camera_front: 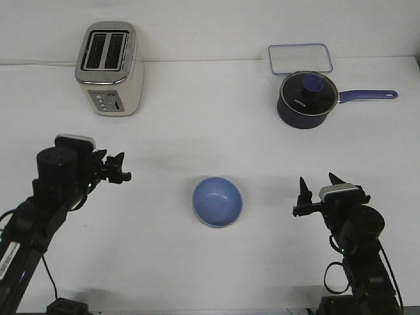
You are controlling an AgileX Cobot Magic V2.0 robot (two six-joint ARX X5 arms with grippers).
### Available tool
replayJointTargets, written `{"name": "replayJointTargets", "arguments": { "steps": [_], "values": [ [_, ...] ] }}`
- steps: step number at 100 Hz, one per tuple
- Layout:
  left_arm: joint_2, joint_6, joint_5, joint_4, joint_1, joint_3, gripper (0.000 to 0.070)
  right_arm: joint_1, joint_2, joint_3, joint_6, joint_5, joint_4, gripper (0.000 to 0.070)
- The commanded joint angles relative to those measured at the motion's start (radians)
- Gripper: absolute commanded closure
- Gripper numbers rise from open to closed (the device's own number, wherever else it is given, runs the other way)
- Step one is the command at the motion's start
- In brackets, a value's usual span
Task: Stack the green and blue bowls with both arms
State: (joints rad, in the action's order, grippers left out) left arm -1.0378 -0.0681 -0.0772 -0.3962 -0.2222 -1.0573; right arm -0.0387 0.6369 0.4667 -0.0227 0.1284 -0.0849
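Note:
The periwinkle blue bowl [217, 201] sits upright on the white table [197, 131], in the middle near the front. A thin pale greenish edge [205, 222] shows under its lower rim, so the green bowl seems to lie beneath it, almost wholly hidden. My left gripper [121, 167] is open and empty, held above the table to the left of the bowl and pointing right. My right gripper [319, 184] is open and empty, to the right of the bowl, fingers pointing away from me. Neither gripper touches the bowl.
A silver toaster [109, 68] stands at the back left. A dark navy saucepan [306, 99] with a glass lid and purple handle stands at the back right, with a clear rectangular container [300, 58] behind it.

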Motion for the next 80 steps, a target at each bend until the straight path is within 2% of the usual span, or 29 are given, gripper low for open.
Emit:
{"name": "replayJointTargets", "arguments": {
  "steps": [1, 20, 33, 44, 72, 80],
  "values": [
    [0.084, -0.03, 0.001, 0.075, 0.006, 0.111, 0.0392, -0.001, 0.004, 0.01, -0.006, 0.0, 0.01, 0.0172],
    [0.336, -0.088, 0.007, 0.265, 0.013, 0.42, 0.0391, -0.001, 0.004, 0.01, -0.006, 0.001, 0.01, 0.0172],
    [0.462, -0.103, 0.007, 0.286, 0.013, 0.544, 0.0379, -0.001, 0.004, 0.01, -0.006, 0.0, 0.01, 0.0172],
    [0.519, -0.102, 0.007, 0.254, 0.013, 0.578, 0.0302, -0.001, 0.004, 0.01, -0.006, 0.0, 0.01, 0.0172],
    [0.562, -0.102, 0.007, 0.269, 0.013, 0.578, 0.032, -0.001, 0.004, 0.01, -0.006, 0.0, 0.01, 0.0175],
    [0.57, -0.102, 0.007, 0.266, 0.013, 0.578, 0.0335, -0.001, 0.004, 0.01, -0.006, 0.0, 0.01, 0.0219]
  ]
}}
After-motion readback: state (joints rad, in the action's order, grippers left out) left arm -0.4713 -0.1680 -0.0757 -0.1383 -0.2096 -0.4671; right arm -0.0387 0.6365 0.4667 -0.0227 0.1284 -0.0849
